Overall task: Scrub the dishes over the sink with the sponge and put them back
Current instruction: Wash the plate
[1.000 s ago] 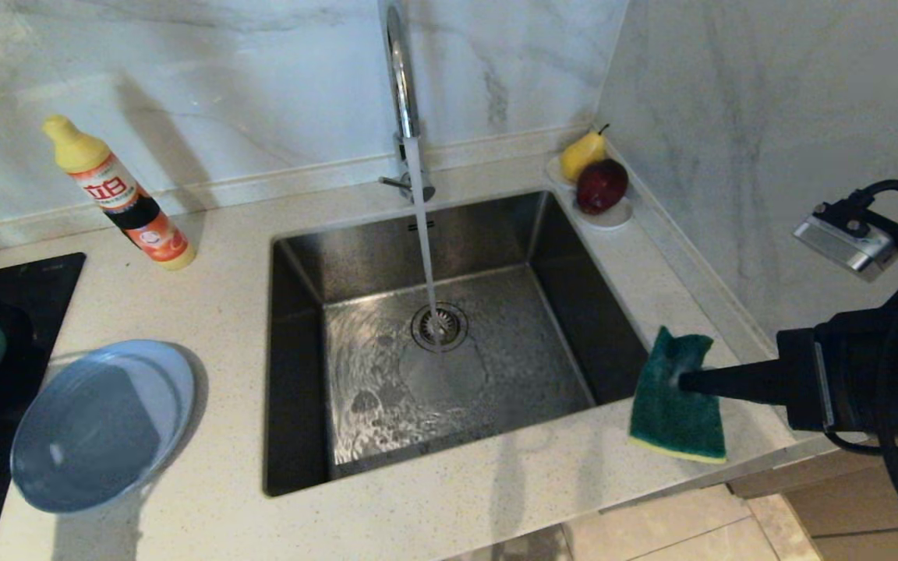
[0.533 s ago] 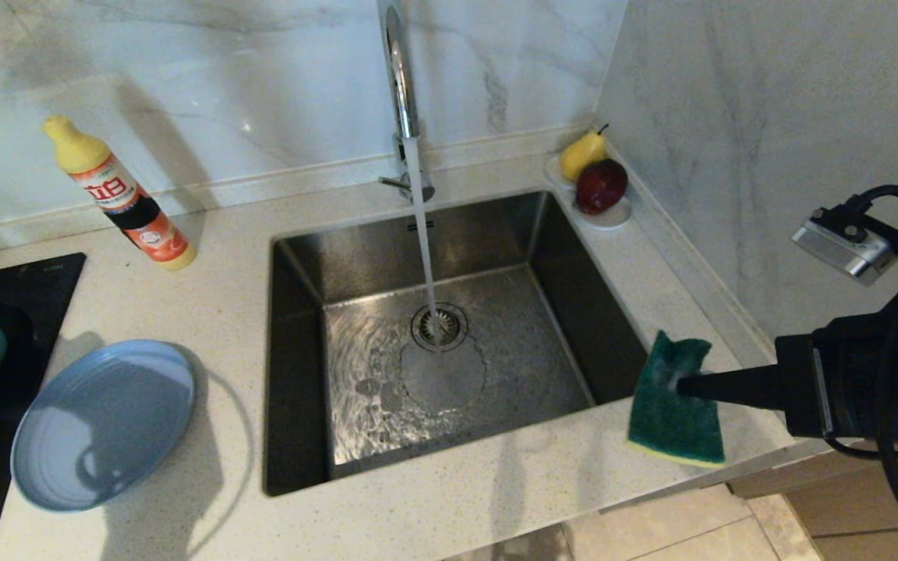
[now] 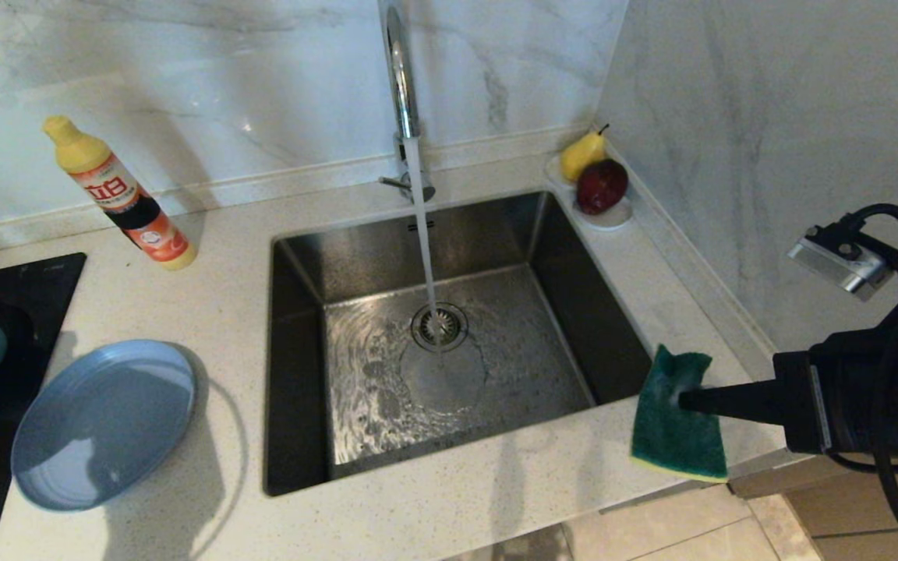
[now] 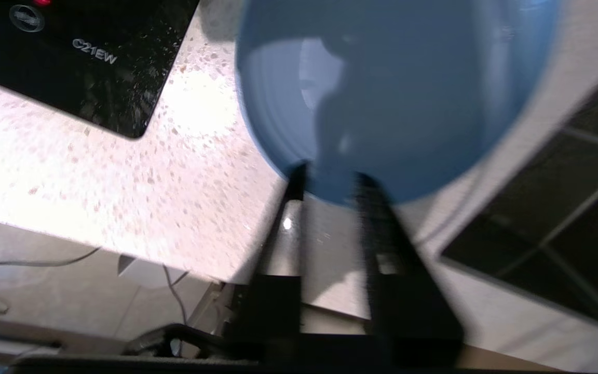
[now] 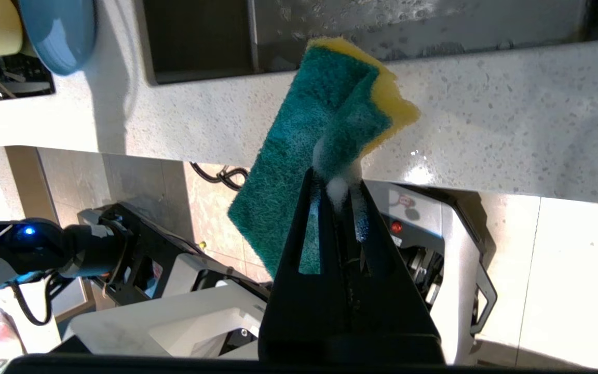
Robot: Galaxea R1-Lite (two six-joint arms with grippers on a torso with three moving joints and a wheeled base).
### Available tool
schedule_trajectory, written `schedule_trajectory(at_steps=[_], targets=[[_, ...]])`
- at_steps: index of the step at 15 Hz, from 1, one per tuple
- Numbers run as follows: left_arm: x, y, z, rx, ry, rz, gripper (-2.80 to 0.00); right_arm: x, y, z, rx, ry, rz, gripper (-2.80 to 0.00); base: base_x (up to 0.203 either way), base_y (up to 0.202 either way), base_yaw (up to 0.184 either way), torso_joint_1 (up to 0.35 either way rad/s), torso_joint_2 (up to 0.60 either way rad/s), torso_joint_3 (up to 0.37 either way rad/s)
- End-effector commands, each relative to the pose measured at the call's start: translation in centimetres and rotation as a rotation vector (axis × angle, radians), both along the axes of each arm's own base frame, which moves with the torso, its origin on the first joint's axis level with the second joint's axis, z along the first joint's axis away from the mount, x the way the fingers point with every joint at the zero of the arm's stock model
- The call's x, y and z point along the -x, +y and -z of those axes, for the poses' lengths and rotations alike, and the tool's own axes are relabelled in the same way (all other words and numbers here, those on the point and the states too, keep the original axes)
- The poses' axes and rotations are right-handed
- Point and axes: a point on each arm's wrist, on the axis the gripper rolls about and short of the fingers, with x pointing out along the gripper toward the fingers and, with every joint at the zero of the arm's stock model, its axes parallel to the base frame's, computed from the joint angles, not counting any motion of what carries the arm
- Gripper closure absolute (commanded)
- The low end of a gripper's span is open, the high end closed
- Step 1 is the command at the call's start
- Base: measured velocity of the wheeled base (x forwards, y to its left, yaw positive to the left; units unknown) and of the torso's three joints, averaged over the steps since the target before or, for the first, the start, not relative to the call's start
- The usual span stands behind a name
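Right now I see my left tool [image 4: 330,182], fingers slightly apart, facing the plate [image 4: 392,93] rim on the worktop [image 3: 207,312]; my right tool [image 3: 679,401] clamps the sponge [image 3: 675,428] across the sink [image 3: 449,351].

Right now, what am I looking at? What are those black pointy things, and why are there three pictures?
It is a robot with two arms, washing up. One picture comes from a camera on its head, looking down at a counter with a sink and a running tap. The other two come from small cameras on its wrists, so the black prongs you see are its own fingers.

The right gripper is squeezed shut on a green and yellow sponge, holding it at the counter's front edge. The left gripper has its fingers a little apart at the rim of a blue plate lying on the counter. I cannot tell whether it is touching the plate.

Also there: a soap bottle, and a pear and a red fruit on a small dish.
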Motion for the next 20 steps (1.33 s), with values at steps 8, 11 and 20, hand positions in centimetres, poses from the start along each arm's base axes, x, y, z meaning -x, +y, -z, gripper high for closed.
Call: schedule_trajectory(at_steps=[8,11,20], targets=[[-2.6,1.5,5.5,0.016,0.102,0.127,-2.80,-0.5,0.3,1.4,0.028,0.053,0.002,0.00,0.000,0.000,0.000,0.000,0.00,0.000],[-2.8,1.7,5.5,-0.010,0.125,0.116,-2.80,-0.5,0.3,1.4,0.028,0.053,0.002,0.00,0.000,0.000,0.000,0.000,0.00,0.000],[-3.2,2.1,8.2,0.023,0.199,0.130,-2.80,-0.8,0.6,1.5,0.031,0.057,0.000,0.00,0.000,0.000,0.000,0.000,0.00,0.000]])
